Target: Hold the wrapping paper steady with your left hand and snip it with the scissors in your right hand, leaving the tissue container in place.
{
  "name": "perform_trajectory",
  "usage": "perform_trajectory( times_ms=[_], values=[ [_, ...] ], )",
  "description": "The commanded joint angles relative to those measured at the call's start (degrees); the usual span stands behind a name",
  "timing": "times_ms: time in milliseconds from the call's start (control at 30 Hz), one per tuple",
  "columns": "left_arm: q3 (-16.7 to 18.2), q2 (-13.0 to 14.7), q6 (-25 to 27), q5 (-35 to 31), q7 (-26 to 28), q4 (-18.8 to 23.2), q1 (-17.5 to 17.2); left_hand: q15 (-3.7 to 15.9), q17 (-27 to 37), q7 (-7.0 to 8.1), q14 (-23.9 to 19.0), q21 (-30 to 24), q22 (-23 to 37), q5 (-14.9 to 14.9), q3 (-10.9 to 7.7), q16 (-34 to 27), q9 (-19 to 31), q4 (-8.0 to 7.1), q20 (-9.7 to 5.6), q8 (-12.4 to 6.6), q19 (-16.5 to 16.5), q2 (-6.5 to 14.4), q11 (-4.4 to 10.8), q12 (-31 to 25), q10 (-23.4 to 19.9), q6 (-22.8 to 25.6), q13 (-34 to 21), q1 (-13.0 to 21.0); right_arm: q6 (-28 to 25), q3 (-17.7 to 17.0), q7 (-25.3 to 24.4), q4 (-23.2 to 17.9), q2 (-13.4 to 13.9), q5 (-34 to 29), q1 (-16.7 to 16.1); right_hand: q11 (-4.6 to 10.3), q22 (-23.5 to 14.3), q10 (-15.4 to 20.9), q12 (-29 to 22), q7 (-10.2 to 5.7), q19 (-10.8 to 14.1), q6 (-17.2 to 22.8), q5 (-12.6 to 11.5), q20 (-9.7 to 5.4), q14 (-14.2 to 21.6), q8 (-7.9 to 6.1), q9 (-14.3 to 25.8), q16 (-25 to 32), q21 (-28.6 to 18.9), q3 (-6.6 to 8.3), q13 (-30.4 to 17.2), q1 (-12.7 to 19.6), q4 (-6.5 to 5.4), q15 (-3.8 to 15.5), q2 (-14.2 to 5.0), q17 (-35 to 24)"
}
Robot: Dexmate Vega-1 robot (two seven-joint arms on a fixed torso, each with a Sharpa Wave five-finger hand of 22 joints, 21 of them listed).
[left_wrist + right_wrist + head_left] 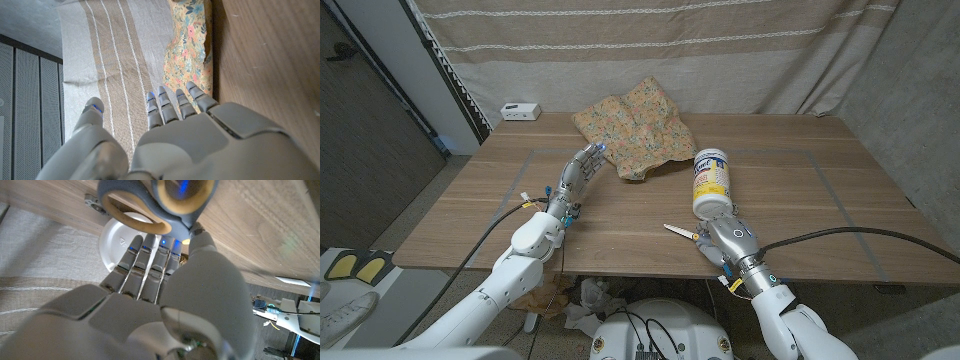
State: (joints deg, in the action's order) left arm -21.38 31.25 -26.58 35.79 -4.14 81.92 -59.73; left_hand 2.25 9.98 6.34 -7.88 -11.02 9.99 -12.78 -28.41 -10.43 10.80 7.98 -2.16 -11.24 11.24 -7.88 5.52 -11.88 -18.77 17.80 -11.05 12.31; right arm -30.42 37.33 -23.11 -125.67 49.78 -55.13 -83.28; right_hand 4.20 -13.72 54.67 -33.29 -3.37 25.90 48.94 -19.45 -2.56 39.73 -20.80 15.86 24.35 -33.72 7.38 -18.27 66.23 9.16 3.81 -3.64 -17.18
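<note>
The left hand (582,167) is seen over the table (470,200), its fingers (167,105) stretched out and slightly apart, with nothing held. Its fingertips are pointed at the near edge of the wrapping paper (635,130), which is found just beyond them; whether they touch it cannot be told. The floral paper is crumpled and lies at the far middle of the table, against the curtain (650,40).

The right hand (727,240) is placed near the table's front edge, its thumb and fingertips pinching the handle of the scissors (678,232). In the right wrist view the grey and yellow handle loops (150,205) are seen against the fingers (145,260). The blades are pointed toward the robot's left, well apart from the paper.

The tissue container (711,182), a white cylinder with a yellow and blue label, lies on its side just beyond the right hand, between that hand and the paper.

One paper, one pair of scissors and one container are counted. A small white box (521,110) is seen at the far left corner.
</note>
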Motion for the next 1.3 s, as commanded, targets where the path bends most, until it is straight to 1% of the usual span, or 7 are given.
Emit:
perform_trajectory(
  times_ms=[33, 500, 600, 800, 1000, 1200, 1300],
  values=[
    [-0.06, 0.1, 0.5, -0.03, 0.02, 0.16, 0.18, 3.99, 0.24, -0.23, 0.3, -0.35, 0.29, -0.13, 0.13, -0.23, 0.22, 0.14, -3.38, -0.17, -0.24, 0.01, -0.43, -0.2, -0.25, 0.02, -0.11, -0.53, 2.31, -1.8, -2.37, -0.95, 0.62, 3.65, -1.13, 4.92, -0.32, 5.38, -0.38, 0.13, -0.35, 0.31, 0.24, -1.99, 0.37, -0.56, 0.15, -0.25, -0.55, 0.47, -0.42, 5.41, 0.19, 9.29, -4.98, -0.04],
    [-0.11, 0.03, 0.43, -0.01, -0.18, -0.15, 0.39, 3.98, 0.23, -0.22, 0.31, -0.35, 0.29, -0.13, 0.18, -0.22, 0.21, 0.14, -3.4, -0.21, -0.24, 0.06, -0.21, -0.23, -0.36, 0.13, -0.11, -0.57, 6.2, -4.73, -5.83, -2.62, 1.46, 8.78, -3.17, 4.81, -0.31, 5.13, -0.72, 0.26, -0.77, -0.22, 0.95, -1.78, 0.88, -0.15, 0.01, -0.75, -0.98, 0.92, -0.94, 5.58, -0.13, 9.26, -5.04, 0.05],
    [-0.11, 0.06, 0.51, 0.08, -0.25, -0.12, 0.37, 4.01, 0.23, -0.21, 0.28, -0.35, 0.29, -0.13, 0.2, -0.23, 0.21, 0.14, -3.41, -0.21, -0.24, 0.07, -0.65, -0.24, -0.38, 0.11, -0.11, -0.58, 7.16, -5.4, -6.51, -2.89, 1.58, 9.92, -3.58, 4.78, -0.3, 5.09, -0.77, 0.28, -0.75, -0.41, 1.05, -1.78, 1.07, -0.04, -0.02, -0.77, -1.07, 0.99, -1.03, 5.61, -0.16, 9.28, -5.06, 0.04],
    [-0.21, -0.11, 0.44, 0.1, -0.35, -0.44, 0.48, 3.97, 0.23, -0.24, 0.22, -0.36, 0.29, -0.12, 0.23, -0.25, 0.21, 0.14, -3.43, -0.2, -0.22, 0.11, -0.06, -0.23, -0.4, 0.1, -0.11, -0.61, 8.81, -6.57, -7.1, -3.7, 2.1, 11.45, -4.26, 4.82, -0.29, 5.04, -0.9, 0.28, -0.68, -0.43, 1.29, -1.88, 1.49, 0.05, -0.08, -0.7, -1.29, 1.08, -1.2, 5.65, -0.22, 9.33, -5.01, -0.07],
    [-0.13, 0.12, 0.46, 0.03, -0.3, 0.08, 0.35, 3.95, 0.22, -0.29, 0.24, -0.35, 0.28, -0.12, 0.27, -0.24, 0.21, 0.15, -3.41, -0.22, -0.24, 0.14, -0.33, -0.21, -0.37, 0.14, -0.11, -0.63, 9.91, -7.81, -7.55, -4.75, 2.45, 12.35, -4.93, 4.68, -0.28, 4.96, -1.05, 0.33, -0.59, -0.45, 1.58, -1.95, 1.88, 0.1, -0.07, -0.69, -1.57, 1.2, -1.42, 5.74, -0.26, 9.33, -4.95, -0.19],
    [0.01, 0.4, 0.45, -0.16, 0.06, 0.88, -0.05, 3.92, 0.22, -0.25, 0.21, -0.35, 0.28, -0.11, 0.3, -0.25, 0.21, 0.16, -3.41, -0.22, -0.25, 0.15, 0.02, -0.2, -0.37, 0.15, -0.11, -0.64, 11.24, -9.08, -8.28, -5.33, 2.54, 13.34, -5.58, 4.72, -0.28, 4.8, -1.12, 0.43, -0.61, -0.45, 1.79, -1.95, 2.08, 0.18, -0.12, -0.72, -1.76, 1.32, -1.58, 5.88, -0.24, 9.38, -4.89, -0.26],
    [-0.01, 0.41, 0.48, -0.26, 0.21, 1.07, -0.17, 3.94, 0.22, -0.33, 0.23, -0.35, 0.28, -0.11, 0.32, -0.24, 0.21, 0.16, -3.39, -0.25, -0.23, 0.16, -0.53, -0.21, -0.4, 0.21, -0.11, -0.65, 12.48, -10.05, -8.65, -5.65, 2.63, 14.71, -6.06, 4.66, -0.28, 4.82, -1.2, 0.44, -0.64, -0.46, 1.91, -1.94, 2.25, 0.23, -0.15, -0.68, -1.85, 1.37, -1.67, 5.91, -0.27, 9.38, -4.9, -0.34]
  ],
)
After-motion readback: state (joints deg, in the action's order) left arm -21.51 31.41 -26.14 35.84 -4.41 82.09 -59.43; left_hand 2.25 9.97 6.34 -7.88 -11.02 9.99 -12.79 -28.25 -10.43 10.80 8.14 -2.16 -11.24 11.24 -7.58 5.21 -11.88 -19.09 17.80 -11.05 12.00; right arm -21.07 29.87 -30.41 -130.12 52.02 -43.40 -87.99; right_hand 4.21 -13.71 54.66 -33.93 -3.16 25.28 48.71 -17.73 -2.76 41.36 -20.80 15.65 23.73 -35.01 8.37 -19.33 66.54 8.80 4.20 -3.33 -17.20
